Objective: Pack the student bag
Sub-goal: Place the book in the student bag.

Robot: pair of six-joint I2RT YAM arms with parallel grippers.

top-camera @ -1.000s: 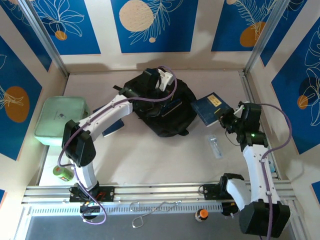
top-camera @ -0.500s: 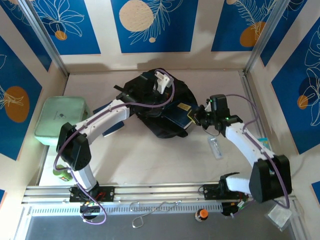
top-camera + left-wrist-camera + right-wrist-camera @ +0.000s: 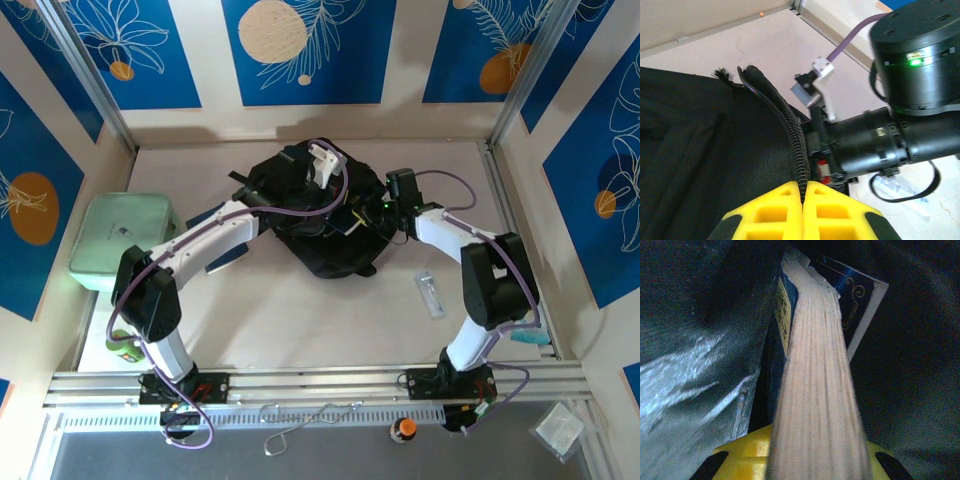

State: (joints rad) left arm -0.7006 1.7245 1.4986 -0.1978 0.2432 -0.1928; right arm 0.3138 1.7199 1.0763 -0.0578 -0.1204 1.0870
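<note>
The student bag (image 3: 318,238), a black soft backpack, lies mid-table at the back. My left gripper (image 3: 338,185) reaches over it from the left. In the left wrist view that gripper (image 3: 803,189) is shut on the bag's zip edge (image 3: 790,130) and holds the opening up. My right gripper (image 3: 362,216) comes in from the right and pokes into the opening. In the right wrist view it (image 3: 815,455) is shut on a blue book (image 3: 816,375), page edges toward the camera, with the dark lining (image 3: 695,365) all round it.
A mint-green zip case (image 3: 125,240) sits at the left wall. A small clear plastic item (image 3: 430,295) lies right of the bag. A dark flat item (image 3: 228,258) shows under the left arm, and a green can (image 3: 124,345) stands near the left base.
My right arm has carried the blue book leftward from the right side of the table into the bag's opening. The left gripper has kept its hold on the zip edge.
</note>
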